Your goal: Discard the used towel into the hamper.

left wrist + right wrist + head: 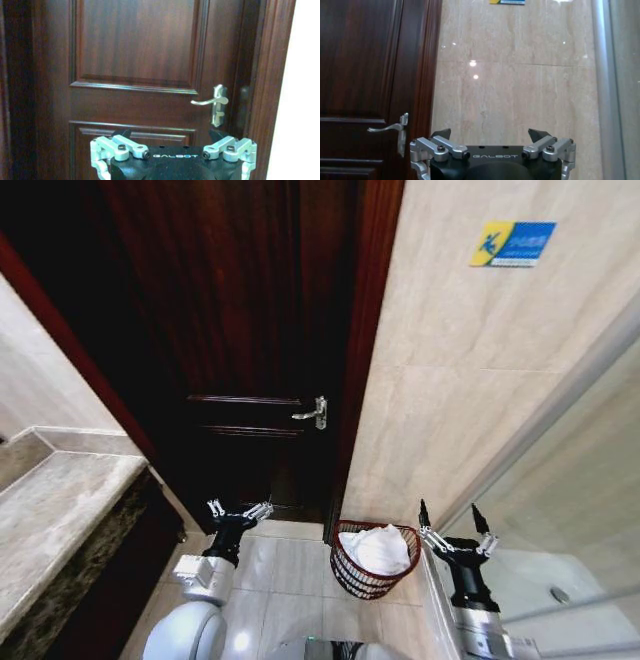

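Observation:
A white towel [377, 548] lies bunched inside the hamper [352, 574], a dark reddish-brown wire basket on the floor by the door frame. My left gripper [240, 511] hangs open to the hamper's left, facing the door, with nothing between its fingers. My right gripper [458, 522] is open and empty just to the hamper's right, at about rim height. In the wrist views each gripper, the left [170, 134] and the right [489, 132], shows its fingers spread apart.
A dark wooden door [250, 330] with a silver lever handle [312, 413] stands shut straight ahead. A stone counter [50, 515] runs along the left. A beige tiled wall [470, 380] and a glass shower partition [570, 480] close off the right.

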Robot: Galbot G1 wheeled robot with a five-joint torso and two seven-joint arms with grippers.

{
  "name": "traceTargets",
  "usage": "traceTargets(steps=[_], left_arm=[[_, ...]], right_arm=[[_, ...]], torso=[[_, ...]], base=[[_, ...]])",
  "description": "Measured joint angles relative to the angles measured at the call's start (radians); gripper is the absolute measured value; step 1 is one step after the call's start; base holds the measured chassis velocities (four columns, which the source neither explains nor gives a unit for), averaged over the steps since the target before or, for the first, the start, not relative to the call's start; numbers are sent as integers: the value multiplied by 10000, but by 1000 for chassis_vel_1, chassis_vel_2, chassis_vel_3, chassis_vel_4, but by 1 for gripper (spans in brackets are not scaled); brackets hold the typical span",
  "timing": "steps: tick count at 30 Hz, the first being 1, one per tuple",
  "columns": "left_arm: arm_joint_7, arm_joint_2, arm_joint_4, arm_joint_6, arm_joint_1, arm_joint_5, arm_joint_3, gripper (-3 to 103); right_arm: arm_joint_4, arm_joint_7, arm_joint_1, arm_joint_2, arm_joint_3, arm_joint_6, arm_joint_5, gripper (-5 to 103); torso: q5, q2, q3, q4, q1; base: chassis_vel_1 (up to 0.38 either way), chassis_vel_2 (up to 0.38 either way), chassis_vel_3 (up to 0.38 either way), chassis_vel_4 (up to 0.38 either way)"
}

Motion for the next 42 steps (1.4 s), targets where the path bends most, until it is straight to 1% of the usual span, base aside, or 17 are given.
traceTargets(steps=[42], left_arm=[[0, -2, 0, 0, 0, 0, 2, 100]], right_arm=[[0, 0, 0, -1, 3, 0, 0, 100]], torso=[[0, -13, -8, 0, -6]], base=[[1, 1, 3, 2]])
